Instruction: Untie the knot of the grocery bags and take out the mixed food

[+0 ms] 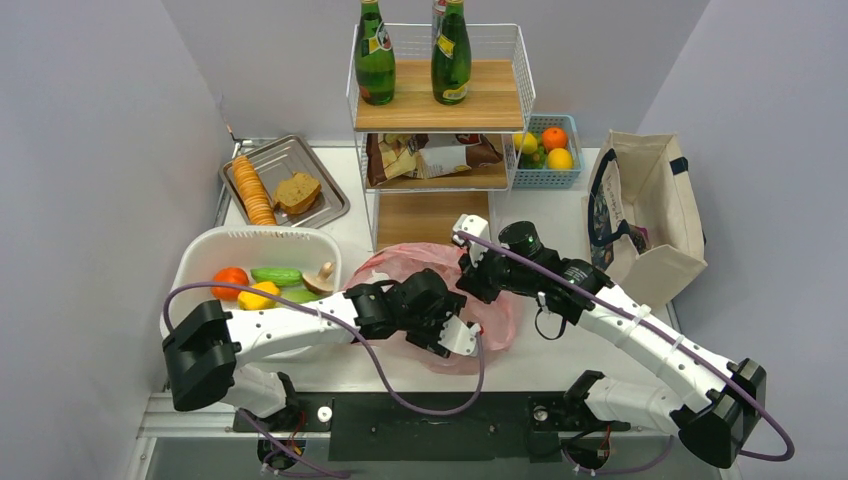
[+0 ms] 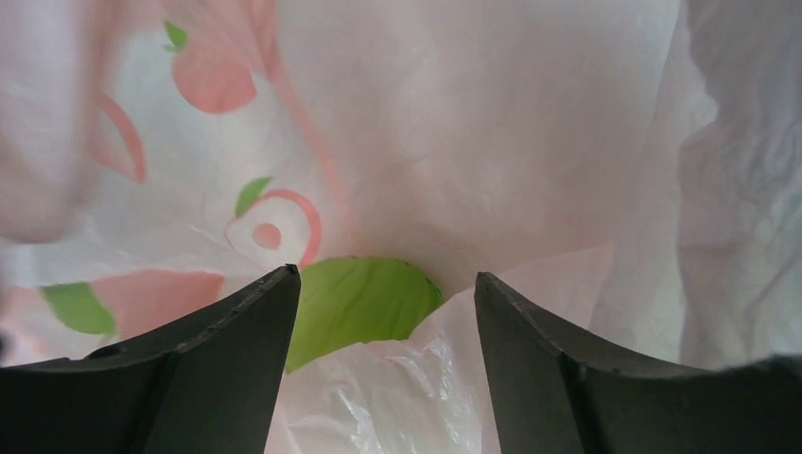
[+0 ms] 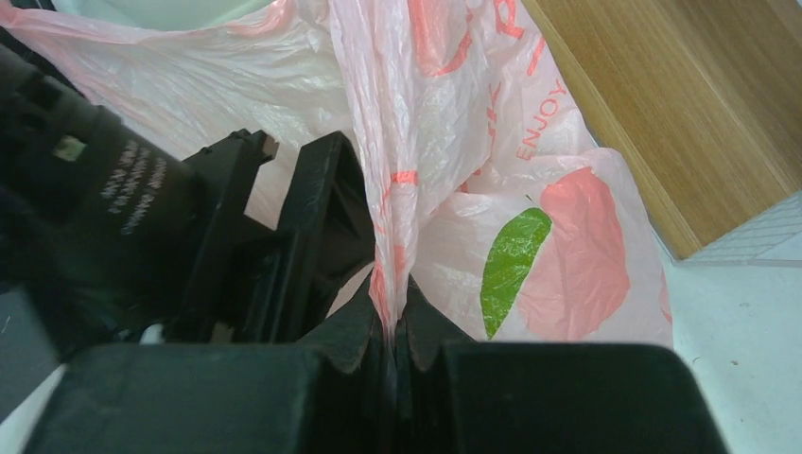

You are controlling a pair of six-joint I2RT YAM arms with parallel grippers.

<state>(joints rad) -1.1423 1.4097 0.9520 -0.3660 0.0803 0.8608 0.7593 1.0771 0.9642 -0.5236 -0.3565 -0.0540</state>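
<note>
The pink grocery bag (image 1: 400, 270) lies crumpled on the table in front of the shelf. My right gripper (image 1: 470, 258) is shut on a pulled-up strip of its plastic (image 3: 383, 189), pinched between the fingertips (image 3: 390, 317). My left gripper (image 1: 455, 338) reaches into the bag from the left. Its fingers stand open (image 2: 386, 274) with a loose fold of plastic (image 2: 378, 388) and a green vegetable between them. The knot does not show in any view. Mixed food lies in the white tub (image 1: 200, 262): a tomato (image 1: 230, 279), a cucumber (image 1: 277, 275), a mushroom (image 1: 322, 278) and a yellow piece (image 1: 258, 296).
A wire shelf (image 1: 520, 60) behind the bag carries two green bottles (image 1: 375, 55) and snack packets (image 1: 430, 155). A blue fruit basket (image 1: 545, 178) stands to its right, a beige tote (image 1: 650, 215) further right. A metal tray (image 1: 330, 205) with biscuits sits back left.
</note>
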